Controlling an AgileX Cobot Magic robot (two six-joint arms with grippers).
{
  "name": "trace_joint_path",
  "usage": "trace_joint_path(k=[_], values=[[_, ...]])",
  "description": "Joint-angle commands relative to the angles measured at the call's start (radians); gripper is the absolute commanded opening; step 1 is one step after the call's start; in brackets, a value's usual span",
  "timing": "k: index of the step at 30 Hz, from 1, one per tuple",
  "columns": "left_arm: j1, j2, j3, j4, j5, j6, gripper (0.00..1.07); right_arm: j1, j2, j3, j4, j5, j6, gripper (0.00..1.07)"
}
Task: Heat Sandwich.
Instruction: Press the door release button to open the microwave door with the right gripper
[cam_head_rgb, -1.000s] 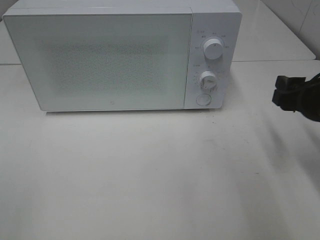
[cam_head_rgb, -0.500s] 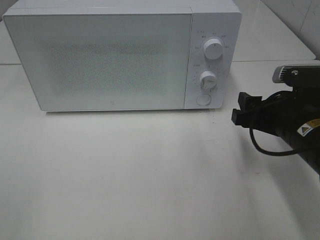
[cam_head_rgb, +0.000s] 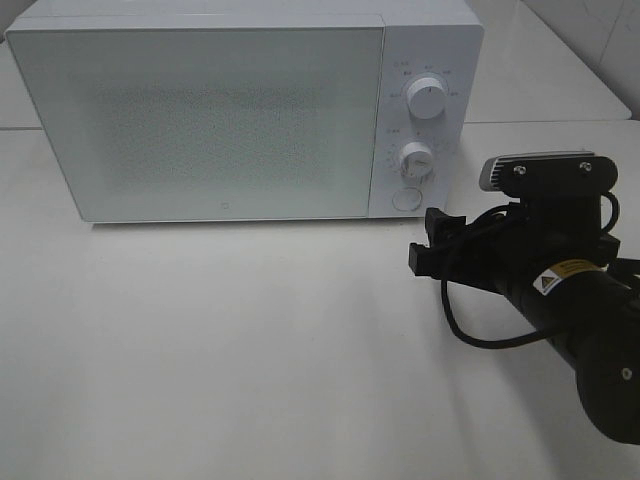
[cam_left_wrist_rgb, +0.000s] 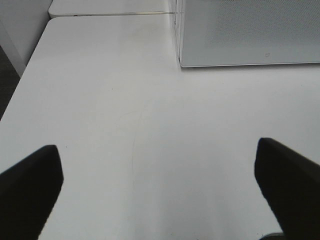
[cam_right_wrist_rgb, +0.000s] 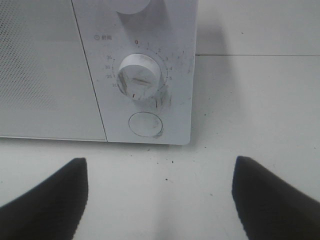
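Right tool (cam_head_rgb: 427, 240) above white table (cam_head_rgb: 250, 350), near microwave (cam_head_rgb: 200, 120).

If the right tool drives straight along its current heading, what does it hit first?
Most likely the white box-shaped microwave oven, on its control panel near the round white push button under the lower white dial. The right tool is open, the control panel before it beyond a strip of white tabletop. Contact height unclear.

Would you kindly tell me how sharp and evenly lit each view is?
Exterior high: sharp and evenly lit, the microwave door clear. Left wrist: bright even table, left hand dark and blurred. Right wrist: lower dial sharp, right hand out of focus.
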Motion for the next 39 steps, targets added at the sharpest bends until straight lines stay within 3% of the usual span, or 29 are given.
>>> trace_joint_path(k=[1,20,29,39], values=[[0.006,-0.027,0.003,-0.008,-0.015,-0.001,1.01,0.015,-0.003,-0.019,0.019,-0.008,-0.016,0.76],[0.006,-0.027,0.003,-0.008,-0.015,-0.001,1.01,0.022,-0.003,-0.039,0.021,0.044,0.034,0.76],[0.006,-0.027,0.003,-0.008,-0.015,-0.001,1.01,0.022,-0.003,-0.038,0.021,0.047,0.414,0.76],[0.006,-0.027,0.003,-0.008,-0.015,-0.001,1.01,0.022,-0.003,-0.038,0.021,0.048,0.999,0.76]])
